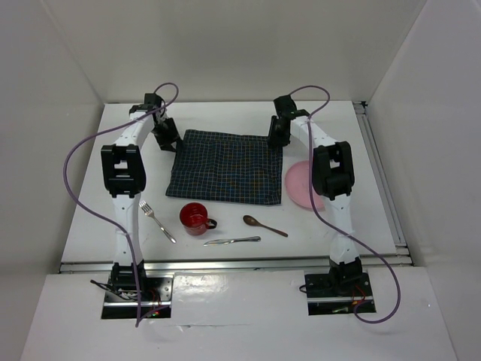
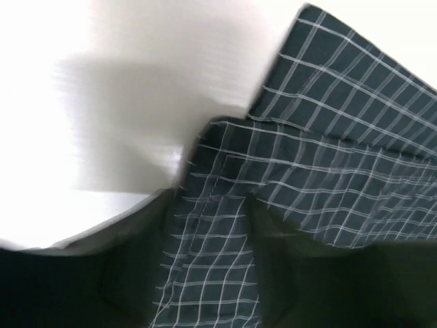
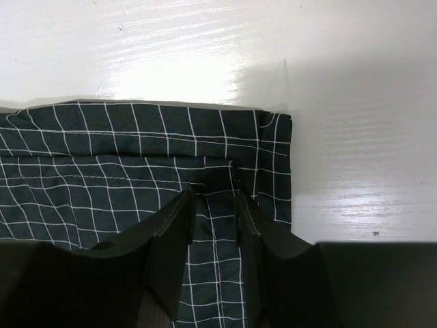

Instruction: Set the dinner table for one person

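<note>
Fork (image 1: 156,220), cup (image 1: 195,218), spoon (image 1: 264,226), knife (image 1: 231,241) and plate (image 1: 299,184) are laid beside the checked mat (image 1: 225,167), straddled by left gripper (image 1: 166,142) and right gripper (image 3: 213,205) (jaws parted; grip cannot be told)

The view was blurred. A dark navy checked cloth (image 2: 341,157) filled the frame from 1 o'clock round to 6 o'clock. Its corner reached up at 1 o'clock and a folded edge crossed the middle. The white desk (image 2: 102,41) showed from 9 to 12 o'clock, with a grey shadow (image 2: 171,89) beside the cloth. At 6 o'clock the gripper (image 2: 212,232) had its dark fingers (image 2: 109,280) apart, a strip of cloth between them; whether they pinched it could not be told.
</note>
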{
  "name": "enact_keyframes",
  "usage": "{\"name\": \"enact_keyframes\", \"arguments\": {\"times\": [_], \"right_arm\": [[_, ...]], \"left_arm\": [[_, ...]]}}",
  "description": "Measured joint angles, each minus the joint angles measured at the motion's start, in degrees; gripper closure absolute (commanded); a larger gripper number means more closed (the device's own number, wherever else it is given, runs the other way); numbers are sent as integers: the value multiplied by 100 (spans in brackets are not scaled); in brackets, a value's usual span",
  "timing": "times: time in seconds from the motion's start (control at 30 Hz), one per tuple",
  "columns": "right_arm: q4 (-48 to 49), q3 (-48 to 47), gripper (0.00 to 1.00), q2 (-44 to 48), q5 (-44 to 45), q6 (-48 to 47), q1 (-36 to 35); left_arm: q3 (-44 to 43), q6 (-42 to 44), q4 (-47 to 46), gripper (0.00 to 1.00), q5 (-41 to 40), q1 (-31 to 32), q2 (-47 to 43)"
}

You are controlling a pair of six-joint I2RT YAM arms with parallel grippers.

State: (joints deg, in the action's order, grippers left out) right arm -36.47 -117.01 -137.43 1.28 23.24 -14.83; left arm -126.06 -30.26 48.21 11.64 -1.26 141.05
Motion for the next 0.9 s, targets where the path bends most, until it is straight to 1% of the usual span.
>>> {"name": "enact_keyframes", "arguments": {"times": [0.03, 0.13, 0.17, 0.23, 0.27, 0.3, 0.33, 0.37, 0.4, 0.43, 0.47, 0.53, 0.57, 0.6, 0.77, 0.83, 0.9], "right_arm": [[0, 0, 59, 0, 2, -7, 0], [-2, 0, 60, 0, 20, -28, 0], [0, 0, 60, 0, 39, -42, 0], [0, 0, 59, 0, 107, -46, 0], [-2, 0, 59, 0, 173, -50, -2], [-4, 0, 52, 0, 275, -59, -9], [-4, 0, 39, 0, 354, -63, -26], [-2, 0, 39, 0, 426, -44, -31], [-2, 0, 39, 0, 479, -72, -31], [-2, 0, 39, 0, 529, -87, -31], [-2, 0, 41, 0, 551, -90, -31], [-2, 0, 47, 0, 564, -101, -31], [0, 0, 51, 0, 560, -111, -31], [-2, 0, 60, 0, 553, -118, -31], [24, 28, 75, 0, 551, -129, -31], [52, 74, 83, 0, 551, -131, -31], [55, 120, 93, 0, 553, -149, -31]], "left_arm": [[-9, 2, -17, 55, 4, 4, 33], [-20, 9, -44, 63, 28, 11, 96], [-22, 15, -46, 68, 26, 17, 101], [-22, 9, -57, 74, 33, 35, 120], [-22, 7, -66, 79, 48, 46, 127], [-22, 11, -72, 88, 46, 55, 127], [-22, 22, -74, 92, 52, 63, 129], [-22, 15, -83, 97, 57, 66, 129], [-22, 13, -90, 100, 59, 68, 129], [-22, 22, -98, 100, 63, 68, 129], [-22, 17, -103, 100, 68, 70, 129], [-22, 17, -109, 100, 68, 72, 127], [-22, 17, -114, 100, 70, 72, 127], [-20, 15, -114, 100, 70, 72, 127], [72, 9, -155, 100, 61, 72, 68], [168, 9, -162, 100, 42, 72, -9], [243, 9, -164, 100, 22, 72, -120]]}}
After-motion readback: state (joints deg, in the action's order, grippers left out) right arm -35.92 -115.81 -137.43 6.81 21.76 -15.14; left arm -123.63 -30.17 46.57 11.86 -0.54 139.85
